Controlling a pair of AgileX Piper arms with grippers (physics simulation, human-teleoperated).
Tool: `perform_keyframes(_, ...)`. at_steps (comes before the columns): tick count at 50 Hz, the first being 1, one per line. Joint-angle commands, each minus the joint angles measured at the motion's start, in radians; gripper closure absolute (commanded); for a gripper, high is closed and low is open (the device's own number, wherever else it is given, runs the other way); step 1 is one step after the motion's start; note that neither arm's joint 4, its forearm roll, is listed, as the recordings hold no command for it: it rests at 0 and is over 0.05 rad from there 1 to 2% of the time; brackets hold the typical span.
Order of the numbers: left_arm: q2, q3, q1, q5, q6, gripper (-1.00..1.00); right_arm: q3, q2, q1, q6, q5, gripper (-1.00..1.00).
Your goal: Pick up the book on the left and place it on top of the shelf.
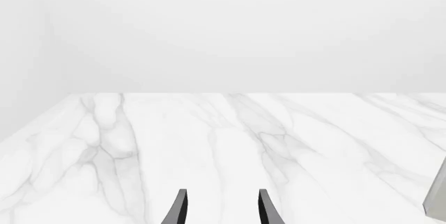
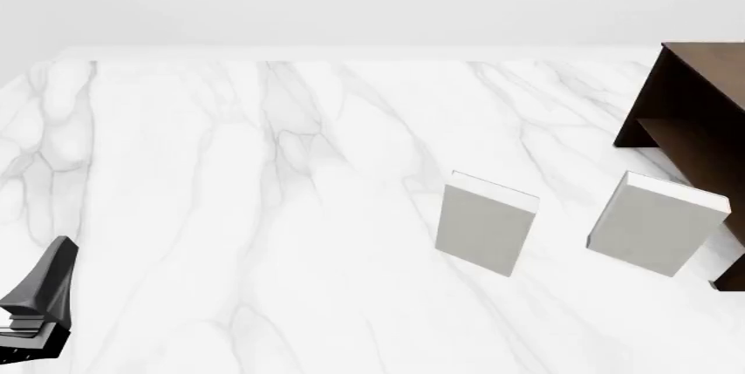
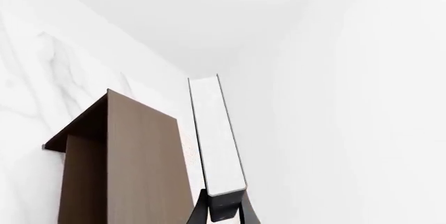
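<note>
The thin white book point(image 3: 216, 135) is held by its near end in my right gripper point(image 3: 223, 209), which is shut on it. In the right wrist view the book stands out along the fingers, close beside the flat top of the dark brown shelf point(image 3: 118, 151). I cannot tell whether they touch. The shelf point(image 2: 696, 112) stands at the right edge of the front view. The right gripper and the book are out of that view. My left gripper point(image 2: 41, 291) is open and empty low at the near left, its fingertips point(image 1: 183, 208) over bare table.
Two larger white books stand upright on the marble table point(image 2: 233, 217): one in the middle right point(image 2: 487, 224), one beside the shelf point(image 2: 655, 223). A grey sliver point(image 1: 436, 198) shows at the edge of the left wrist view.
</note>
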Motion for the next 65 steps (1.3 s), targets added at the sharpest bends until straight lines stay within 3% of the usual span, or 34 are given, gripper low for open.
perform_keyframes(1, 0.000, 0.000, 0.000, 0.000, 0.000, -1.00, -0.033, 0.038, -0.019, 0.017, -0.027, 1.00)
perform_keyframes(33, 0.000, 0.000, 0.000, 0.000, 0.000, -1.00, -0.084, 0.204, -0.035, -0.005, -0.106, 1.00)
perform_keyframes(65, 0.000, 0.000, 0.000, 0.000, 0.000, -1.00, -0.065, 0.306, -0.072, -0.019, -0.182, 1.00)
